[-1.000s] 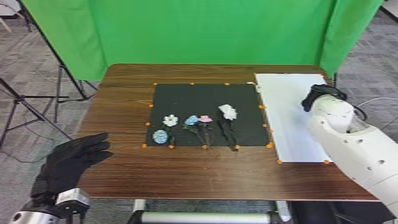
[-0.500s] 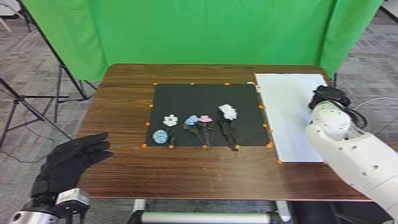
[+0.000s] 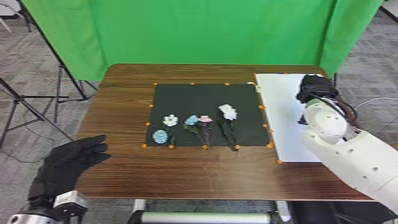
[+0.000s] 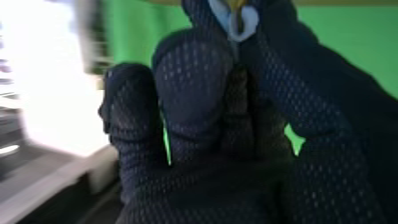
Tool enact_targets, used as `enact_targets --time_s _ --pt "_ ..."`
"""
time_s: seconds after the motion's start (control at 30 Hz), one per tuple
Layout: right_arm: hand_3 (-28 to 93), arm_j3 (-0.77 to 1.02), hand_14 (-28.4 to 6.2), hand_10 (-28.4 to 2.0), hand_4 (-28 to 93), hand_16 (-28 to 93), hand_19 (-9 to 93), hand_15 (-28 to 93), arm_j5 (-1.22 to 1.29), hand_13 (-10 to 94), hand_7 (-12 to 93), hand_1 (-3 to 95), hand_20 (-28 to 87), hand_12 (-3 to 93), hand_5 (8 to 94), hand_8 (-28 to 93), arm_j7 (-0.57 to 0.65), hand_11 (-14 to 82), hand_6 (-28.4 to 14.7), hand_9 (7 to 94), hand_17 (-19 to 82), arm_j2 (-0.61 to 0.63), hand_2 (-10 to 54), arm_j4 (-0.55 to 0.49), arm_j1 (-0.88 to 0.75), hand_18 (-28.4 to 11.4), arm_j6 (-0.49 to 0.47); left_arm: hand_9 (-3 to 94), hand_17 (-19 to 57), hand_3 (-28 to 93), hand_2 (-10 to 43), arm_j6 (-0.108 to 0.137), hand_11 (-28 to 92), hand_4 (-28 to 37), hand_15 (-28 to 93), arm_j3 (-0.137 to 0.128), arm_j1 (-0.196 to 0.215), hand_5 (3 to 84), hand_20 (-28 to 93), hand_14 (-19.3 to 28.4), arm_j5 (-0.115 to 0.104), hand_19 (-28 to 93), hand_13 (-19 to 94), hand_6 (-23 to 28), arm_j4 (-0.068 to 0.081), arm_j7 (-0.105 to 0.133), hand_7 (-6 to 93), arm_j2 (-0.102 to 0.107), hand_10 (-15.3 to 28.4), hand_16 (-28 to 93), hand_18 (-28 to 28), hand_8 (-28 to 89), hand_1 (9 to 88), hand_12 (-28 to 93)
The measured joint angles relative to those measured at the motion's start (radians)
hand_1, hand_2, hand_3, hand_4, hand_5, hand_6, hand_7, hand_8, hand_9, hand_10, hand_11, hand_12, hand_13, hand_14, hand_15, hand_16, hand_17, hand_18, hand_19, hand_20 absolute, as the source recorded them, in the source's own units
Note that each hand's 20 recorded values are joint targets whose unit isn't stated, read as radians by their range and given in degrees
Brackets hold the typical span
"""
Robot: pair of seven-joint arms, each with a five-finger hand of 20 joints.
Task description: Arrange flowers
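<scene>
Brown surface (image 3: 178, 175). Black mat (image 3: 204, 95); white sheet (image 3: 286, 110) beside it. Left robot hand (image 3: 69, 157) relaxed, fingers apart; right robot hand (image 3: 317, 89) over sheet, pinching. Flowers (image 3: 228, 112) on mat: probably light, crushable heads, bendy stems; grasp stems. Pinched: pale blue looped piece (image 4: 250, 23), likely soft petals.

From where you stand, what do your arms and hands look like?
Right arm: white rounded shell dotted with small dark spots, dark cables looped at the wrist. Left arm: white, with a boxy block at the wrist. Left hand and right hand: black fabric gloves; the right's shows fine pale dots.
</scene>
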Motion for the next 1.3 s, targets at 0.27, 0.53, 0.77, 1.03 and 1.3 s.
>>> enact_targets --time_s 0.27,0.53,0.77,1.03,1.3 --pt "76 0.090 0.0 -6.5 -28 29 93 57 0.000 85 36 58.9 18 38.5 77.7 7 -0.035 12.3 0.9 92.2 55 -0.004 -9.5 -0.306 -0.053 -15.5 -0.095 48.6 0.6 80 5.6 0.001 35 -15.8 69 -0.024 0.011 54.2 50 28.4 -0.001 60 40 16.0 -0.001 0.001 16.3 0.004 24.2 -13 28.4 -8 27.4 12" --pt "76 0.064 -0.1 -6.5 -28 29 93 57 -0.051 85 36 58.9 19 38.5 77.9 8 -0.057 12.2 0.9 92.3 55 -0.031 -9.5 -0.431 -0.143 -15.6 -0.081 48.5 0.6 80 5.6 0.000 35 -15.9 69 -0.025 0.001 54.3 50 28.4 0.000 60 40 16.0 0.000 -0.004 16.1 0.011 24.2 -13 28.4 -8 27.4 12" --pt "76 -0.002 -0.1 -6.6 -28 29 93 57 -0.043 85 36 58.9 19 38.5 77.8 8 -0.059 12.2 0.9 92.3 55 -0.045 -9.5 -0.411 -0.197 -15.6 -0.057 48.4 0.6 80 5.5 -0.002 35 -15.9 69 -0.025 -0.005 54.2 50 28.4 0.001 60 40 16.0 0.001 -0.008 16.2 0.014 24.2 -13 28.4 -8 27.3 12" --pt "77 -0.025 -0.5 -6.5 -28 29 93 57 -0.043 85 36 58.3 19 38.6 77.5 8 -0.056 12.3 0.9 92.3 55 -0.063 -9.5 -0.407 -0.224 -15.7 -0.049 48.5 0.6 80 5.5 -0.009 35 -15.9 69 -0.024 -0.021 54.2 49 28.4 0.002 60 40 16.0 0.005 -0.021 16.1 0.017 24.2 -13 28.4 -8 27.2 12" --pt "78 -0.031 -0.7 -6.9 -28 29 93 57 -0.039 83 36 54.1 19 38.0 74.7 7 -0.053 11.9 -0.1 89.8 54 -0.072 -9.5 -0.406 -0.230 -15.8 -0.019 48.5 0.6 80 5.5 -0.011 35 -15.8 69 -0.024 -0.030 54.3 49 28.4 0.003 60 40 15.9 0.007 -0.027 16.2 0.019 24.2 -13 28.4 -8 27.4 12"
